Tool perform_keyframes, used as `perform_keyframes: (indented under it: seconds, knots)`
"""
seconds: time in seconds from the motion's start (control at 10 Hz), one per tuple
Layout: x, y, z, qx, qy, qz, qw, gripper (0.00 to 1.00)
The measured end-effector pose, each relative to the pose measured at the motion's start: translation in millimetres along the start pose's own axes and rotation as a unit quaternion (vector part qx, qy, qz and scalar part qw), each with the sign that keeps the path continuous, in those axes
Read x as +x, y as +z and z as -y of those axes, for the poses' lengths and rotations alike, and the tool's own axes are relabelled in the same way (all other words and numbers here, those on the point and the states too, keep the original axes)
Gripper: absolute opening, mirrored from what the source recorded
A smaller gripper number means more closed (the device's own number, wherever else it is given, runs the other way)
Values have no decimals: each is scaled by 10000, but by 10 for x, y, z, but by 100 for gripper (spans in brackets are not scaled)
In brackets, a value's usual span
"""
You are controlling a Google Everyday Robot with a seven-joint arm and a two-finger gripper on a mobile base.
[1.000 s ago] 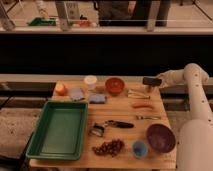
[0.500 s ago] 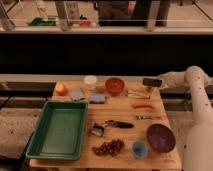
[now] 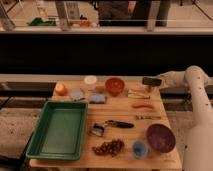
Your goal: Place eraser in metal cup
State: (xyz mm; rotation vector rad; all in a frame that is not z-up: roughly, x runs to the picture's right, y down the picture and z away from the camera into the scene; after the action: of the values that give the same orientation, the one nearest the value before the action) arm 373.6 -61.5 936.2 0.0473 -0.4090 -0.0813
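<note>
At the left edge of the wooden bench point(image 3: 122, 108) lies a green tray point(image 3: 57, 129), its long side running front to back. Behind the tray, at the back left corner, sits a small orange fruit point(image 3: 60, 89), with two blue-grey pieces point(image 3: 76, 94) point(image 3: 98, 98) just to its right and a white cup point(image 3: 90, 81) behind them. A red bowl point(image 3: 114, 85) stands near the middle of the back edge.

The metal cup point(image 3: 97, 130) stands at mid-bench, just right of the tray's front half, and the head of a black-handled utensil point(image 3: 119, 123) nearly meets it. A cluster of dark red pieces point(image 3: 108, 147) lies near the front edge, followed by a small blue cup point(image 3: 139, 148) and a purple bowl point(image 3: 160, 138). An orange strip point(image 3: 141, 106) lies on the right half.

The tool point(image 3: 150, 82) hangs over the back right corner, right of the red bowl and well apart from the metal cup, carried by a white arm point(image 3: 196, 87). Whether the tool is spread or pressed together cannot be told. The eraser cannot be told apart from the tool's dark tip.
</note>
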Motion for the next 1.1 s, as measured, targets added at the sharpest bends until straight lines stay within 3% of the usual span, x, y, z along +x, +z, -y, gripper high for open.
perform_keyframes:
  seconds: [1.1]
  knots:
    - [58,192,11,-41,-53,-101,9999,3]
